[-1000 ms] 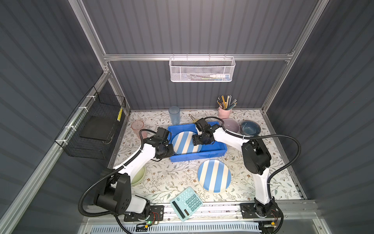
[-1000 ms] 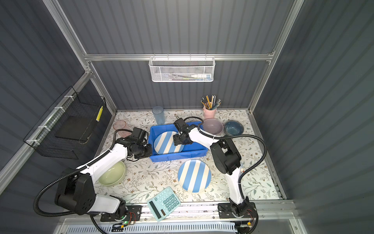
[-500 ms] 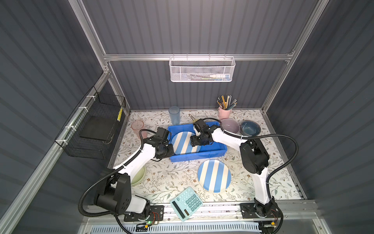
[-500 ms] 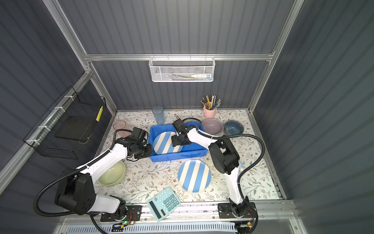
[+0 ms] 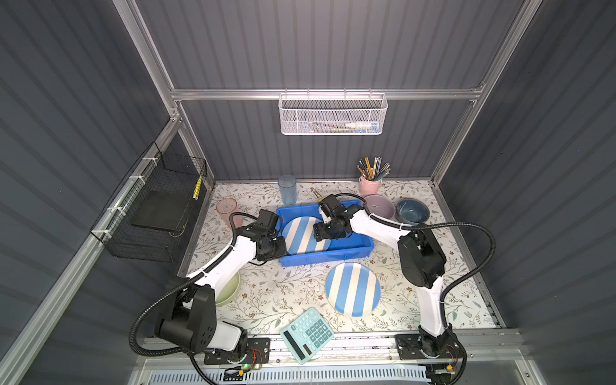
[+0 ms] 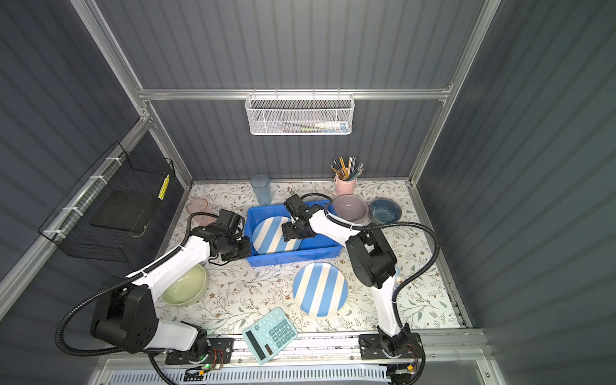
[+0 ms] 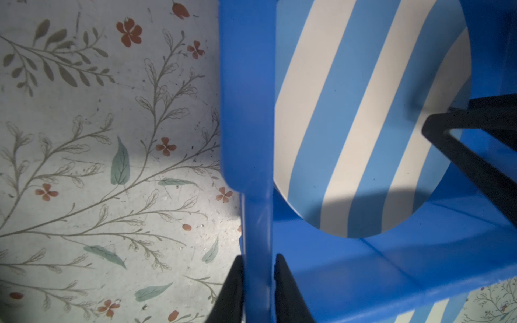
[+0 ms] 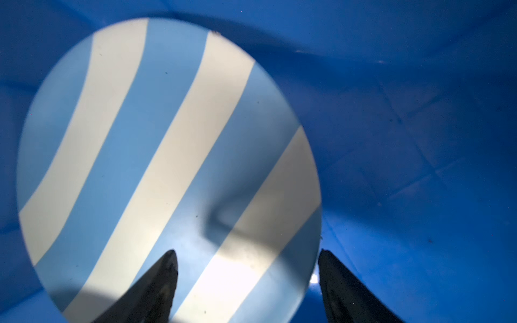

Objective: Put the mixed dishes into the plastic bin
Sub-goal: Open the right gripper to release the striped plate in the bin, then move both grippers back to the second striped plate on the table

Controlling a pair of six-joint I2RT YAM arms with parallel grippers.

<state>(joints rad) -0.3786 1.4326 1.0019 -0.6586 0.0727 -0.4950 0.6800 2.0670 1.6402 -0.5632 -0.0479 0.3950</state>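
The plastic bin (image 5: 326,258) (image 6: 293,258) holds one blue-white striped plate (image 5: 301,236) (image 7: 363,112) (image 8: 167,139) in its left part. My left gripper (image 5: 280,248) (image 7: 257,260) is shut on the bin's left wall near the front corner, one finger on each side. My right gripper (image 5: 318,233) (image 8: 246,251) hangs open inside the bin, one finger over the plate and the other just past its rim. A second striped plate (image 5: 353,288) lies on the table in front of the bin. Pink bowl (image 5: 379,206), dark-blue bowl (image 5: 411,210), pale-green bowl (image 6: 185,286), blue tumbler (image 5: 287,189) and pink tumbler (image 5: 227,208) stand around it.
A pink cup of pencils (image 5: 368,185) stands at the back. A mint-green calculator (image 5: 306,333) lies at the front edge. A white mesh basket (image 5: 333,115) hangs on the back wall and a black wire basket (image 5: 156,206) on the left wall.
My right gripper has edged slightly left over the plate in the bin. The left arm, the bin and the other dishes have stayed where they were.
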